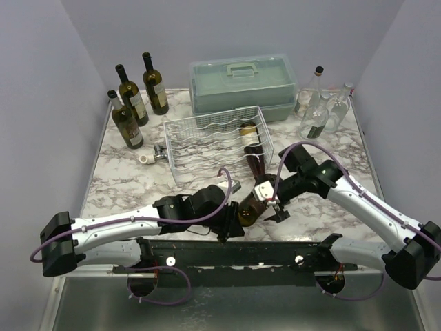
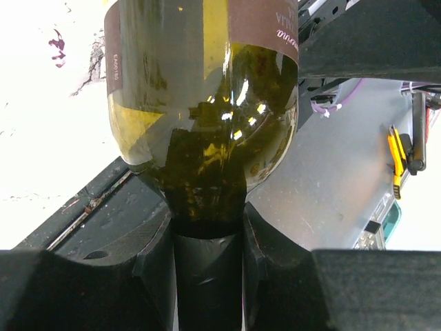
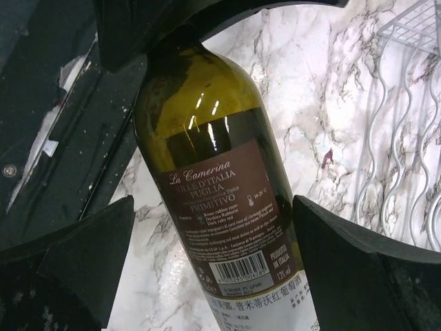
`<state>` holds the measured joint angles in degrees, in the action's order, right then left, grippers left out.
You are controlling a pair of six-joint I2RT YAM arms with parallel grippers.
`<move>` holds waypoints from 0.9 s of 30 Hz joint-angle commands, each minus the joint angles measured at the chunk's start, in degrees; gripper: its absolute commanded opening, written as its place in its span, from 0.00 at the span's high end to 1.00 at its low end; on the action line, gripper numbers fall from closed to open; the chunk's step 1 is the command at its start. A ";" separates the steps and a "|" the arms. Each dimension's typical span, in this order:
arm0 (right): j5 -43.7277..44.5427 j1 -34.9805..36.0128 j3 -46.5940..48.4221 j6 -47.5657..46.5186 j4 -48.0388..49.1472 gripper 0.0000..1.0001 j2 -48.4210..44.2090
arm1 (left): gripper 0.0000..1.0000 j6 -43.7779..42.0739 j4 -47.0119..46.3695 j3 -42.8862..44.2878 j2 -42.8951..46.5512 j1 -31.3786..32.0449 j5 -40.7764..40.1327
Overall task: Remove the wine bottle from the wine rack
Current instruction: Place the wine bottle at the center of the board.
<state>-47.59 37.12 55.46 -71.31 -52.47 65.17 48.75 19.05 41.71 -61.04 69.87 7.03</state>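
A dark green wine bottle (image 1: 253, 205) with a brown label lies tilted near the table's front edge, off the white wire wine rack (image 1: 207, 141). My left gripper (image 2: 207, 221) is shut on its black-capped neck (image 2: 207, 276), with the shoulder (image 2: 207, 124) just beyond the fingers. My right gripper (image 3: 213, 221) stands open around the labelled body (image 3: 220, 193), one finger on each side and a gap visible on the left. In the top view the left gripper (image 1: 231, 219) and right gripper (image 1: 271, 200) meet at this bottle. A second bottle (image 1: 251, 134) lies in the rack's right groove.
A grey-green plastic case (image 1: 242, 83) with a handle stands behind the rack. Three dark bottles (image 1: 134, 103) stand at the back left and clear glass bottles (image 1: 320, 107) at the back right. A small white piece (image 1: 147, 159) lies left of the rack. A black rail (image 1: 234, 252) runs along the front edge.
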 commanded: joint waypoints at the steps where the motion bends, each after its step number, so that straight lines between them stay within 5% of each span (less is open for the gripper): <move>1: 6.09 2.48 0.40 -1.41 0.33 0.01 0.87 | 1.00 -2.88 -6.87 4.57 -0.53 -2.14 7.50; 11: 10.81 4.59 -2.95 -1.26 4.77 0.03 0.94 | 1.00 -3.97 -7.57 7.05 -3.19 -5.34 14.68; 18: 12.03 4.79 -4.90 -1.27 5.95 0.13 -0.63 | 1.00 -3.69 -8.12 7.85 -4.43 -7.09 17.56; 22: 10.96 4.76 -5.67 -1.20 6.19 0.29 -1.64 | 1.00 -3.40 -8.56 8.27 -5.03 -7.81 18.63; 27: 10.99 4.80 -7.21 -0.27 7.22 0.70 -3.57 | 0.98 -2.96 -9.10 8.30 -4.67 -8.82 19.03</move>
<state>-36.80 41.54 49.91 -72.25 -47.22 63.70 45.98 18.15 46.28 -66.87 62.41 24.14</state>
